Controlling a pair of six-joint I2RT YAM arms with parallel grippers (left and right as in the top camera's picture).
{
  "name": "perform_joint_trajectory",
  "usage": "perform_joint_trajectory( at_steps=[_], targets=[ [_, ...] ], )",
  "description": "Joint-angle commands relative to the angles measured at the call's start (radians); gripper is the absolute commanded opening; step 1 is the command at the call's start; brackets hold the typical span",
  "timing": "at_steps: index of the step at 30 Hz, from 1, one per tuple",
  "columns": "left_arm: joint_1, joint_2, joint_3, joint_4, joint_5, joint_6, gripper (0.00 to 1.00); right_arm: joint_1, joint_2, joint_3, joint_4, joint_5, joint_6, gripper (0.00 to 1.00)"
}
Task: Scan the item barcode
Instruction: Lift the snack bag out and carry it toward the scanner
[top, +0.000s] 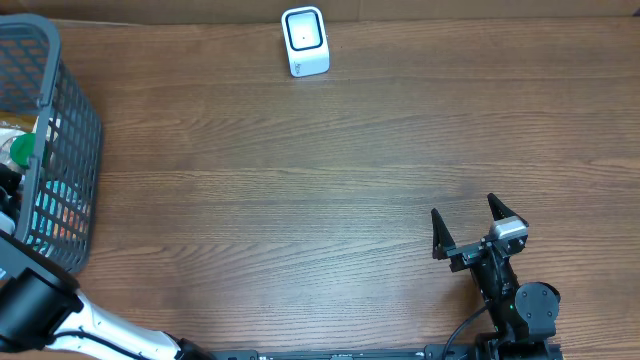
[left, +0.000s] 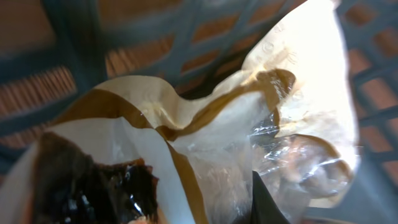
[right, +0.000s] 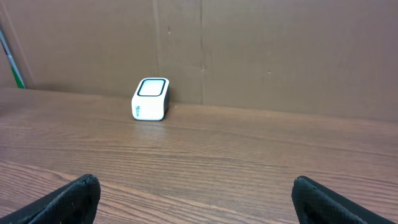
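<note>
The item is a crinkly white packet (left: 211, 124) with brown bands and a clear window, lying inside the grey basket (top: 70, 130). It fills the left wrist view. My left gripper (left: 205, 214) is down in the basket and shut on the packet. Only one dark finger (left: 268, 205) shows, pressed against the film. No barcode shows on the packet. The white scanner (top: 304, 41) stands at the table's far edge and appears as the scanner (right: 151, 98) in the right wrist view. My right gripper (top: 466, 225) rests near the front right, open, with nothing between its jaws (right: 199, 199).
The basket stands at the table's left edge and holds other goods, among them something green (top: 22, 150). Its lattice walls (left: 74, 37) close in around the packet. A brown cardboard wall (right: 280, 56) backs the table behind the scanner.
</note>
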Motion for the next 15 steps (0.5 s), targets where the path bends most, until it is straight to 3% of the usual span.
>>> perform_joint_trajectory(
  at_steps=[1, 11, 15],
  targets=[
    [0.003, -0.153, -0.003, -0.009, 0.026, 0.003, 0.04, -0.005, -0.012, -0.011, 0.006, -0.005, 0.005, 1.0],
    [0.003, -0.488, -0.003, -0.032, 0.026, 0.0, 0.04, -0.005, -0.012, -0.011, 0.006, -0.005, 0.005, 1.0],
    [-0.005, -0.599, -0.003, -0.044, 0.083, -0.066, 0.04, -0.005, -0.012, -0.011, 0.006, -0.005, 0.005, 1.0]
  ],
)
